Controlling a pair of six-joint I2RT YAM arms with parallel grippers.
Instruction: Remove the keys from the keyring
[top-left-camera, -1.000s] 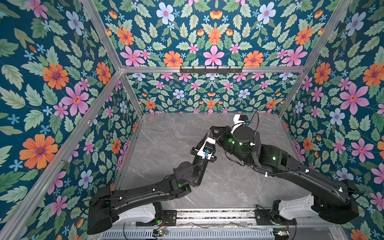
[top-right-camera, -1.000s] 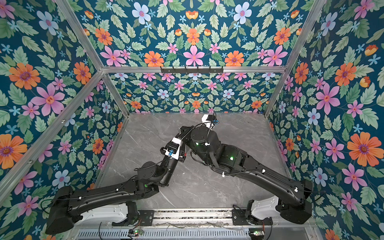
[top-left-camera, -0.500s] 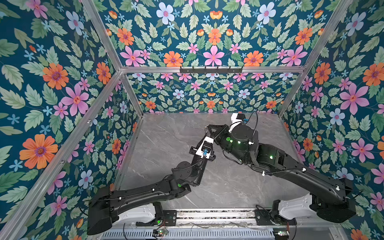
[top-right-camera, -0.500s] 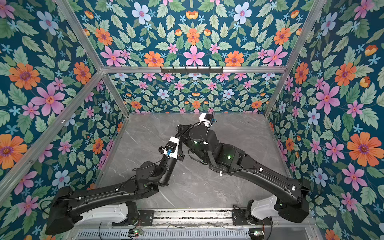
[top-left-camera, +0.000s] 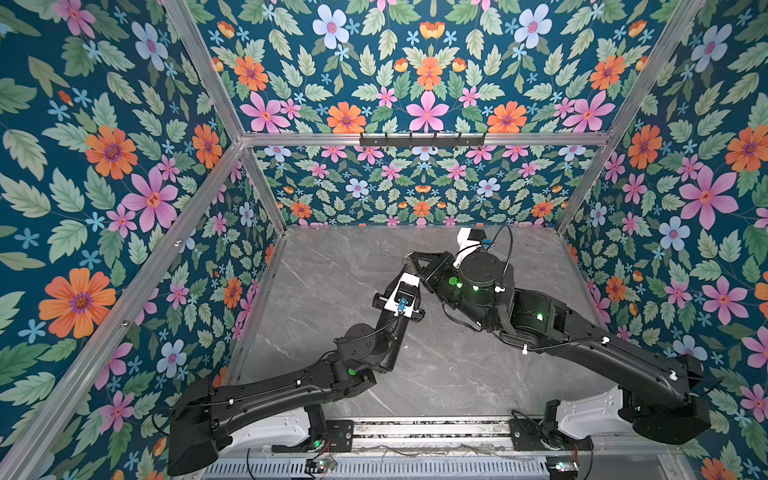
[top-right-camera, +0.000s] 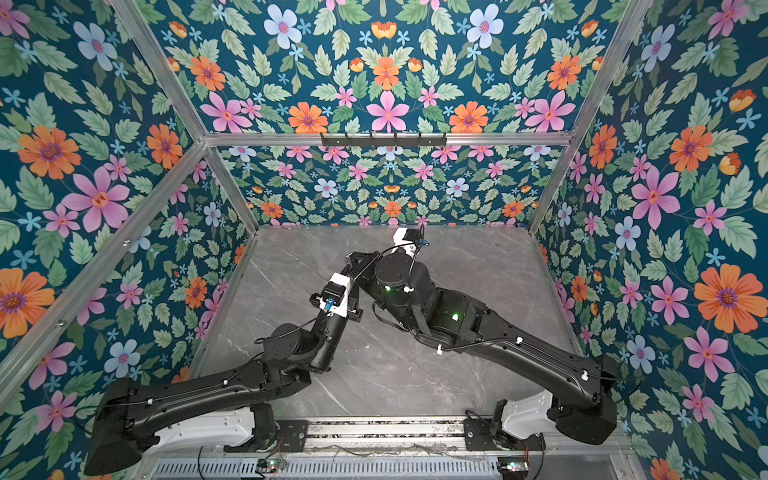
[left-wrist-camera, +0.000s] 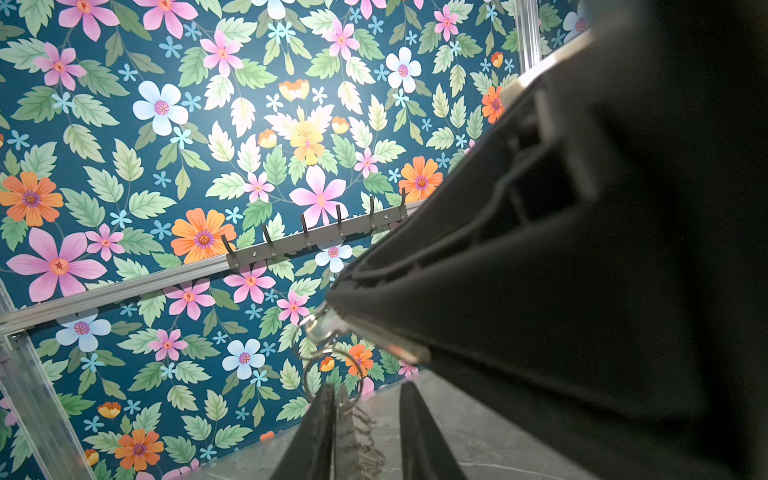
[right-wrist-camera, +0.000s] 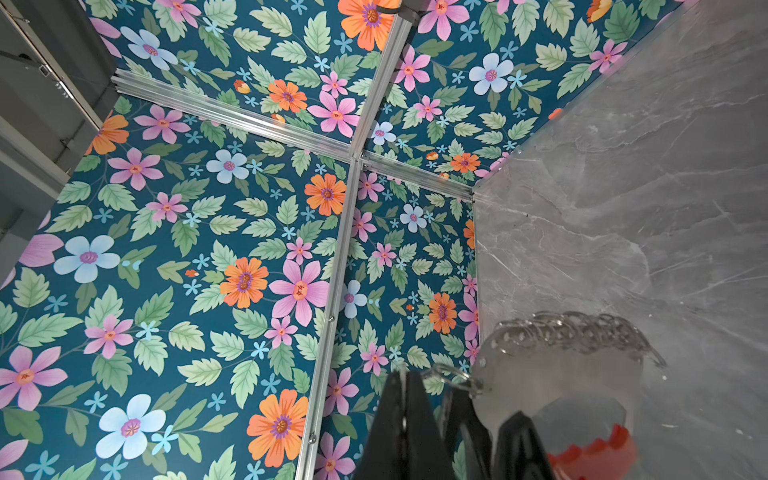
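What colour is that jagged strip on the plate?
Red; the strip on the keyring shows best in the right wrist view.

Both arms are matte black with rounded shells: left arm (top-left-camera: 270, 390), right arm (top-left-camera: 623, 353). Each sits on a white base (top-left-camera: 270, 432). Thin black cables run along the links, held by small white clips (top-left-camera: 525, 351). Green lights (top-left-camera: 453, 282) glow at the joints. Each wrist carries a white camera housing (top-left-camera: 405, 291) with a blue plug (top-left-camera: 402, 303). Left gripper (left-wrist-camera: 368, 388): jaws narrow, black, tapering.
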